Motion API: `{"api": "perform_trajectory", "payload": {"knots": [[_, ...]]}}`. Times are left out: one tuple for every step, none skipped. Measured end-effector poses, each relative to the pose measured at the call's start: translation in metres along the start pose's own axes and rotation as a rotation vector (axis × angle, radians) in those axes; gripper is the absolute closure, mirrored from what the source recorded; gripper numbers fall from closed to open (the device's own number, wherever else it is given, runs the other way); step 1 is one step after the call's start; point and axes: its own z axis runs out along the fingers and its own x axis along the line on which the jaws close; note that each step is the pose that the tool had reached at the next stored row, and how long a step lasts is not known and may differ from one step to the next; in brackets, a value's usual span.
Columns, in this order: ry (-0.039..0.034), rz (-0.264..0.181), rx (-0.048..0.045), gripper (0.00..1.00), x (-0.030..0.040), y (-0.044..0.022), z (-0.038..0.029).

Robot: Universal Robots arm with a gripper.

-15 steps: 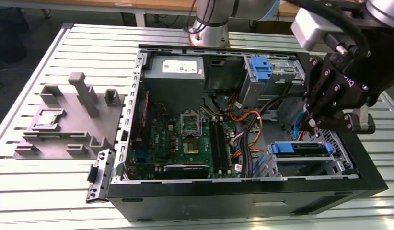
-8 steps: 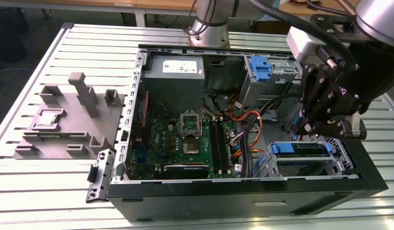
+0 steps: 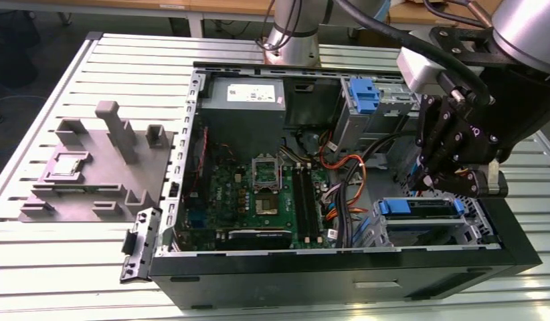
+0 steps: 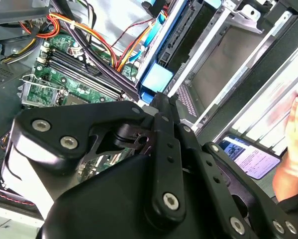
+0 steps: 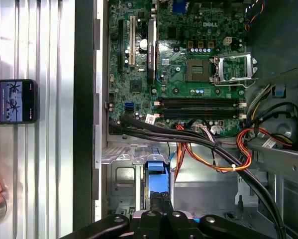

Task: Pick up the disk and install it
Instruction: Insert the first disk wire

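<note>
Hovering over the open computer case (image 3: pixel 346 257), your gripper (image 3: pixel 453 179) sits just above the disk (image 3: pixel 421 207), which rests in its blue carrier in the drive bay at the exterior view's right. The jaws are shut. A phone (image 5: pixel 12 101) lies on the slatted table (image 3: pixel 69 267).

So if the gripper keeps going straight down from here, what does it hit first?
Most likely the disk, whose blue carrier sits in the drive cage directly under the gripper. How much gap remains between them is unclear in the exterior view.
</note>
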Motion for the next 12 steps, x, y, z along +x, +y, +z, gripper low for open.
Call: {"api": "perform_trajectory", "payload": {"knots": [[0.0,0.0,0.0,0.9,0.0,0.0,0.0],[0.0,0.0,0.0,0.9,0.0,0.0,0.0],[0.0,0.0,0.0001,0.9,0.0,0.0,0.0],[0.0,0.0,0.0001,0.9,0.0,0.0,0.0],[0.0,0.0,0.0001,0.9,0.0,0.0,0.0],[0.0,0.0,0.0001,0.9,0.0,0.0,0.0],[0.0,0.0,0.0001,0.9,0.0,0.0,0.0],[0.0,0.0,0.0001,0.9,0.0,-0.0001,0.0],[0.0001,0.0,0.0001,0.9,0.0,-0.0005,0.0],[0.0001,0.0,0.0001,0.9,-0.0001,-0.002,0.0001],[0.0001,0.0,0.0001,0.9,-0.0001,-0.0049,0.0002],[0.0001,0.0,0.0001,0.9,-0.0001,-0.008,0.0004]]}}
